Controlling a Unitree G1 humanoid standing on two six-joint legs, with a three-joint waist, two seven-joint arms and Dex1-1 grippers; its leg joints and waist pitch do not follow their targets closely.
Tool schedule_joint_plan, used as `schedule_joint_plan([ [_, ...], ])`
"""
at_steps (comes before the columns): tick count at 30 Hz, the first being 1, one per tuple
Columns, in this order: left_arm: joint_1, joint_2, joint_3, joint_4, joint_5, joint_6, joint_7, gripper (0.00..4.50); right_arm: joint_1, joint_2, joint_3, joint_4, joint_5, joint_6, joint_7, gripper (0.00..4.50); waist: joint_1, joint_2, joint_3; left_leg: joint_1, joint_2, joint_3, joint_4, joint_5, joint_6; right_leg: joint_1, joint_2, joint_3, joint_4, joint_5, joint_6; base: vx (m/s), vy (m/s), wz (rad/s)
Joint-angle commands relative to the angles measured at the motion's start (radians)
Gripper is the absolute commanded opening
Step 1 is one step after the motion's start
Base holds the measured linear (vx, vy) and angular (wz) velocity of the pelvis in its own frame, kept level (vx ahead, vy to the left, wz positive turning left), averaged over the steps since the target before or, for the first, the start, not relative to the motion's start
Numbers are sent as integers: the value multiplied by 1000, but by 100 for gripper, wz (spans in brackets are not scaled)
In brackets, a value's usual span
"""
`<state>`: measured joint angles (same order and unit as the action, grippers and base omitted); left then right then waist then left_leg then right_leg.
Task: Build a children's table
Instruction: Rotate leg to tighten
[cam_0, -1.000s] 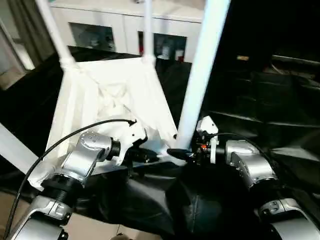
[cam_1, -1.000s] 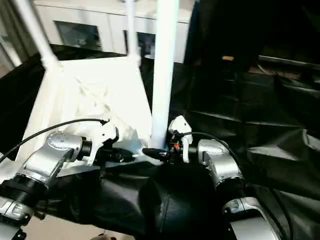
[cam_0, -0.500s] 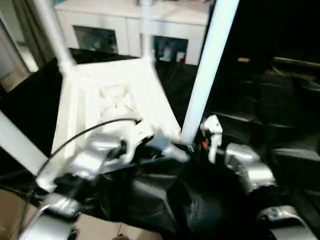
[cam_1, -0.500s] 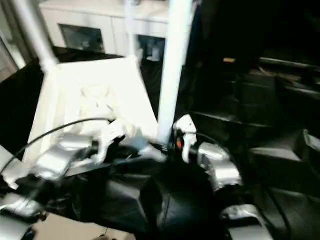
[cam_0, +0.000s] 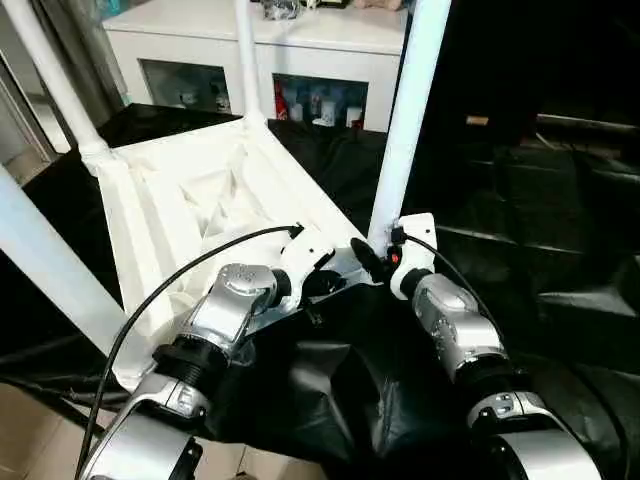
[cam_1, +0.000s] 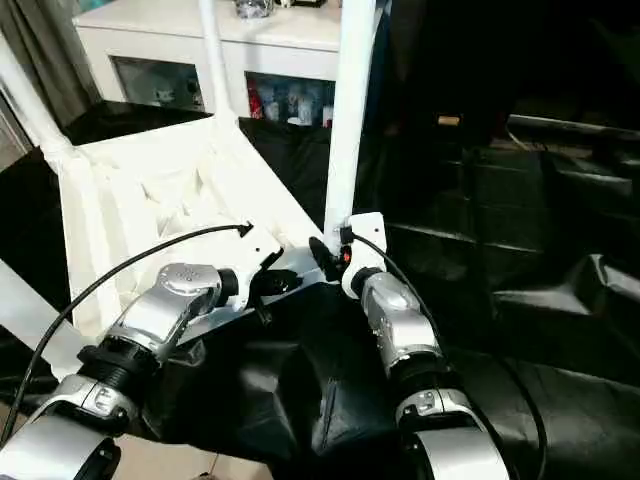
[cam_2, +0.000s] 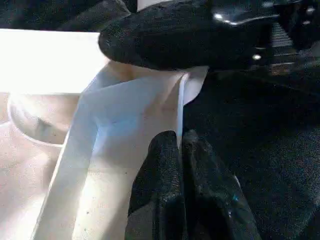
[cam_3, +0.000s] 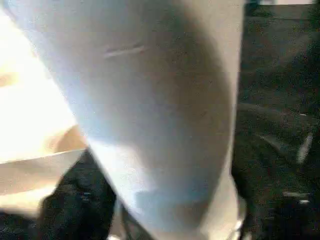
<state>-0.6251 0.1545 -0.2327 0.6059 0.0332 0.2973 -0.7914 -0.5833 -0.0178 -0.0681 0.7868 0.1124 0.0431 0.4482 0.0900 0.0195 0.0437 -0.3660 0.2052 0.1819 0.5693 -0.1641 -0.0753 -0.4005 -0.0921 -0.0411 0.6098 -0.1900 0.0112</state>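
Observation:
The children's table (cam_0: 200, 200) lies upside down on the black-draped work table, its white legs pointing up. My left gripper (cam_0: 322, 284) is at the near corner, shut on the thin white rim of the top (cam_2: 150, 100), which sits pinched between its fingertips (cam_2: 165, 150). My right gripper (cam_0: 368, 258) is against the base of the near right leg (cam_0: 410, 110), just beside the left gripper. That leg (cam_3: 150, 100) stands very close in the right wrist view. Other legs rise at the back (cam_0: 246, 60), back left (cam_0: 50, 80) and near left (cam_0: 40, 270).
A white cabinet with glass doors (cam_0: 300, 40) stands behind the work table. Loose folds of black drape (cam_0: 340, 390) bunch under my forearms. Dark draped furniture (cam_0: 540, 180) fills the right side. Floor (cam_0: 30, 420) shows past the table's near left edge.
The camera has moved. My right forearm now reaches the leg's base from the near side instead of from the right. The left gripper still holds the rim.

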Motion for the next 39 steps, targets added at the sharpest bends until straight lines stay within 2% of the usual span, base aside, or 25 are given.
schedule_joint_plan([
  [1,-15,-25,16,-15,-24,-54,17,0,27,69,128,-4,6,46,184,366,2,-6,-55,3,12,-6,-72,-301,8,38,-41,27,-88,-275,-174,0,0,0],
  [3,-13,-17,15,-19,-25,-55,5,0,32,49,137,-20,9,46,226,381,2,-4,-55,4,13,-5,-71,-293,12,39,-40,27,-86,-256,-184,0,0,0],
  [4,-9,-6,13,-25,-30,-55,-14,0,35,35,143,-30,12,45,257,381,3,-6,-56,4,13,-4,-69,-285,16,40,-39,27,-85,-240,-187,0,0,0],
  [5,5,31,-1,-49,-42,-66,-90,0,42,-17,155,-65,28,48,344,381,4,-4,-57,3,13,-6,-69,-280,19,44,-40,25,-83,-228,-193,0,0,0],
  [7,17,58,-14,-67,-52,-82,-153,0,49,-54,162,-92,40,52,404,381,5,-2,-58,1,14,-4,-66,-267,29,43,-38,26,-80,-192,-203,0,0,0],
  [8,19,63,-16,-71,-54,-82,-166,0,51,-62,163,-99,44,54,417,381,4,-2,-60,0,15,-4,-66,-253,31,46,-37,24,-76,-169,-212,0,0,0],
  [9,28,84,-25,-84,-60,-84,-211,0,61,-89,166,-126,56,65,469,381,4,3,-60,2,16,-4,-66,-247,29,44,-36,23,-74,-154,-223,0,0,0],
  [10,34,101,-31,-94,-63,-85,-244,0,70,-109,167,-149,64,75,510,381,4,2,-59,2,16,-4,-66,-245,29,46,-35,23,-74,-149,-226,0,0,0],
  [11,37,108,-34,-98,-65,-84,-259,0,74,-119,167,-159,68,82,530,381,6,1,-62,1,18,-3,-63,-232,34,48,-34,23,-68,-110,-236,0,0,0],
  [12,48,134,-39,-111,-75,-80,-317,0,93,-166,173,-198,70,96,608,381,6,7,-64,3,19,-2,-61,-223,38,49,-32,21,-66,-73,-247,0,0,0],
  [15,64,172,-55,-129,-85,-70,-391,0,108,-226,185,-224,68,118,675,381,7,8,-66,4,19,2,-55,-189,59,48,-31,20,-58,4,-280,0,0,0],
  [17,76,196,-65,-145,-95,-62,-438,0,115,-251,189,-236,76,128,707,381,8,4,-63,4,18,3,-56,-200,61,49,-33,19,-60,-23,-284,0,0,0],
  [19,77,199,-66,-147,-96,-61,-443,0,116,-255,190,-239,80,131,713,381,8,6,-61,5,20,3,-58,-222,55,47,-35,21,-64,-66,-281,0,0,0],
  [21,81,206,-62,-153,-105,-56,-457,0,117,-262,190,-245,86,139,726,381,11,1,-58,7,22,3,-62,-239,42,45,-36,22,-68,-118,-272,0,0,0],
  [23,85,212,-57,-162,-111,-53,-468,0,117,-264,193,-254,89,148,741,356,12,2,-58,8,22,2,-63,-248,32,44,-37,23,-69,-142,-262,0,0,0],
  [25,87,215,-55,-168,-113,-50,-473,0,116,-264,195,-261,93,159,753,336,12,1,-58,6,21,2,-63,-242,30,44,-36,24,-69,-138,-257,0,0,0],
  [26,87,217,-54,-169,-115,-49,-473,0,114,-262,196,-262,95,164,756,324,12,-8,-58,6,21,3,-62,-238,32,44,-36,24,-70,-136,-256,0,0,0],
  [27,89,220,-55,-172,-118,-47,-473,0,112,-259,201,-262,99,171,761,315,14,-5,-59,6,21,2,-62,-226,34,44,-39,24,-67,-139,-254,0,0,0],
  [29,93,220,-53,-176,-118,-45,-468,0,111,-256,208,-263,102,181,767,309,14,-12,-59,5,21,4,-60,-206,41,44,-38,24,-65,-120,-255,0,0,0],
  [31,96,219,-50,-178,-117,-43,-467,0,111,-253,211,-265,105,186,769,283,15,-12,-58,4,22,4,-60,-197,46,43,-38,24,-64,-114,-256,0,0,0],
  [35,102,214,-46,-186,-116,-37,-456,0,118,-250,217,-271,109,195,772,270,18,-13,-56,6,22,4,-61,-204,40,43,-40,24,-66,-141,-248,0,0,0],
  [36,102,213,-46,-187,-115,-37,-452,0,121,-248,217,-273,110,198,769,268,18,-18,-56,6,22,4,-61,-201,40,43,-39,25,-67,-137,-246,0,0,0],
  [39,91,185,-30,-169,-100,-38,-373,0,134,-222,201,-265,105,190,703,265,18,-17,-54,6,21,4,-61,-202,38,42,-39,26,-67,-137,-244,0,0,0],
])
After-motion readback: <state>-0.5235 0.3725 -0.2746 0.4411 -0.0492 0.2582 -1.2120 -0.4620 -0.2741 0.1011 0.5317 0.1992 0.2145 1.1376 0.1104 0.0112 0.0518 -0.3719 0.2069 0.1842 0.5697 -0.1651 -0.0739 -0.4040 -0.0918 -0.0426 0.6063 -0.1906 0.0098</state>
